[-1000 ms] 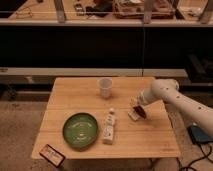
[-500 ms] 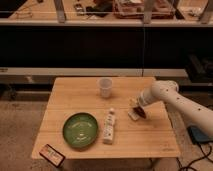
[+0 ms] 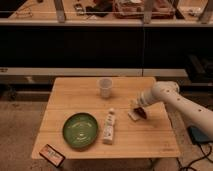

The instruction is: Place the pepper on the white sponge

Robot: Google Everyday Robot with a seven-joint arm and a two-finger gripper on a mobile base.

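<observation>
The white sponge (image 3: pixel 132 116) is a small pale block lying flat on the wooden table (image 3: pixel 75 97), right of centre. The pepper (image 3: pixel 142 113) is a small dark red piece lying against the sponge's right side, partly over it. My gripper (image 3: pixel 137 106) hangs at the end of the white arm (image 3: pixel 170 97) that reaches in from the right. It is directly above the pepper and sponge and very close to them. I cannot tell whether it touches the pepper.
A white cup (image 3: pixel 105 87) stands at the table's back centre. A white bottle with a label (image 3: pixel 108 127) lies left of the sponge. A green bowl (image 3: pixel 80 131) sits front left. A small dark packet (image 3: pixel 51 154) lies at the front left corner.
</observation>
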